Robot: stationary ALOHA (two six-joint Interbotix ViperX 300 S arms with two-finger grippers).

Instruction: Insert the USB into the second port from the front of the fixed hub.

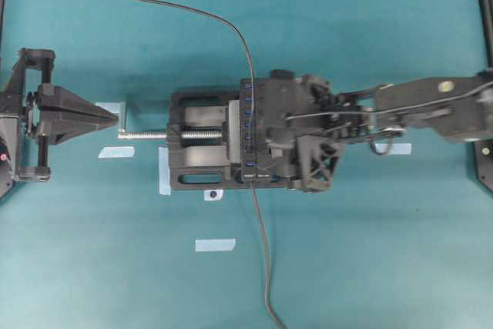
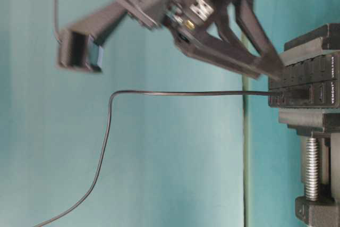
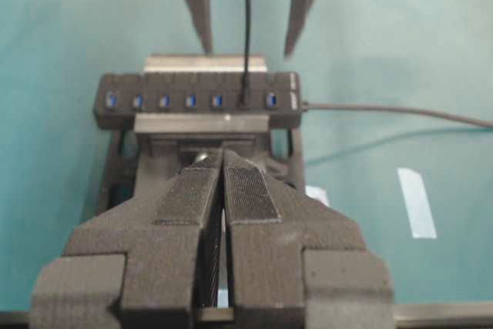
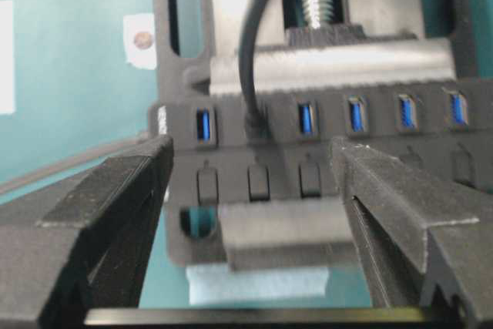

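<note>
The fixed hub is a black bar with blue ports, clamped upright in the vise. It also shows in the left wrist view and the right wrist view. The USB sits plugged into the second port from the front end, and shows in the left wrist view and the table-level view. Its thin cable rises and trails away to the far left. My right gripper is open and empty, its fingers straddling the plugged port without touching the plug. My left gripper is shut and empty, well left of the vise.
The black vise with its silver screw holds the hub mid-table. The hub's own cable runs from its front end to the near edge. Pale blue tape strips lie on the teal mat.
</note>
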